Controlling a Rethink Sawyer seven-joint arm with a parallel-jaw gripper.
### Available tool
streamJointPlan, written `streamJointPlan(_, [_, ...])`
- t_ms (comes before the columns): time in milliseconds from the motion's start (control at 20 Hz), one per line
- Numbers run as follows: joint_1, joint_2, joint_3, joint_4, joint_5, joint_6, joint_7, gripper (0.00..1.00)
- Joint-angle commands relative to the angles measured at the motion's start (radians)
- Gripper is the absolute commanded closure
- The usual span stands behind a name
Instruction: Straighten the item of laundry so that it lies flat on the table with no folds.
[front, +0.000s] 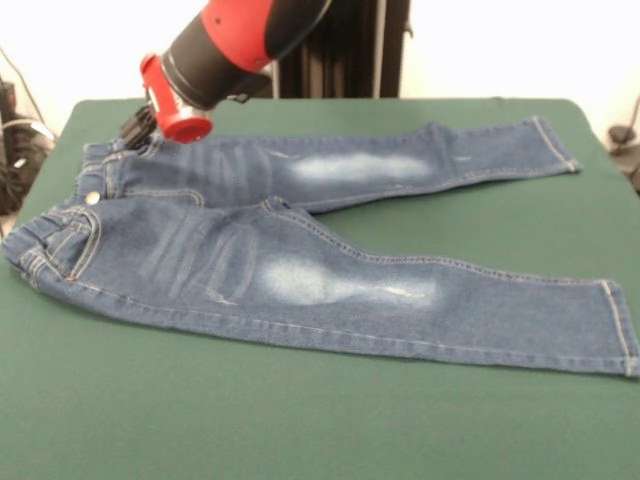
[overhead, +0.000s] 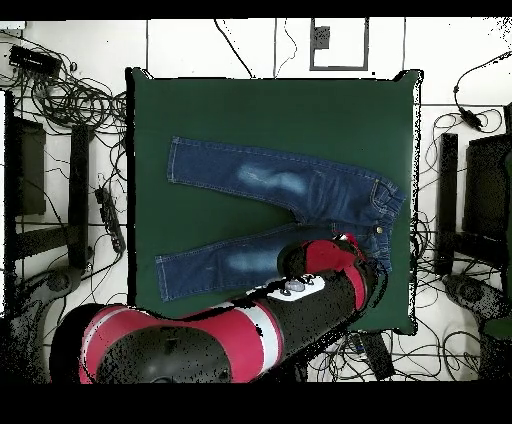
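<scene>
The dark blue jeans (front: 300, 230) lie spread on the green table (front: 300, 420). The waistband is at the left and both legs run to the right, splayed apart. Faded whitish patches show on both thighs. The waistband end looks slightly bunched at the near left corner. My gripper (front: 138, 125) shows only as a dark part under the red wrist, right at the far corner of the waistband. In the overhead view the jeans (overhead: 290, 190) lie with the waistband to the right on the table (overhead: 270, 110), and the arm (overhead: 330, 275) hides the gripper and part of the lower leg.
Cables (overhead: 70, 100) and black equipment (overhead: 485, 190) surround the table in the overhead view. The red and black arm (overhead: 200, 340) crosses the table's bottom edge. Bare green cloth lies in front of the jeans (front: 200, 400).
</scene>
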Motion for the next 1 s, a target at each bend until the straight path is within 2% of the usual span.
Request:
streamJointPlan(50, [-0.022, -0.044, 0.159, 0.012, 0.090, -0.080, 0.185, 1.00])
streamJointPlan(200, [-0.043, -0.084, 0.214, 0.029, 0.082, -0.083, 0.170, 1.00])
streamJointPlan(550, [-0.062, -0.115, 0.271, 0.034, 0.075, -0.110, 0.167, 1.00])
streamJointPlan(750, [-0.120, -0.161, 0.346, 0.043, 0.030, -0.151, 0.130, 1.00])
streamJointPlan(1000, [-0.140, -0.203, 0.387, 0.053, 0.016, -0.125, 0.107, 1.00])
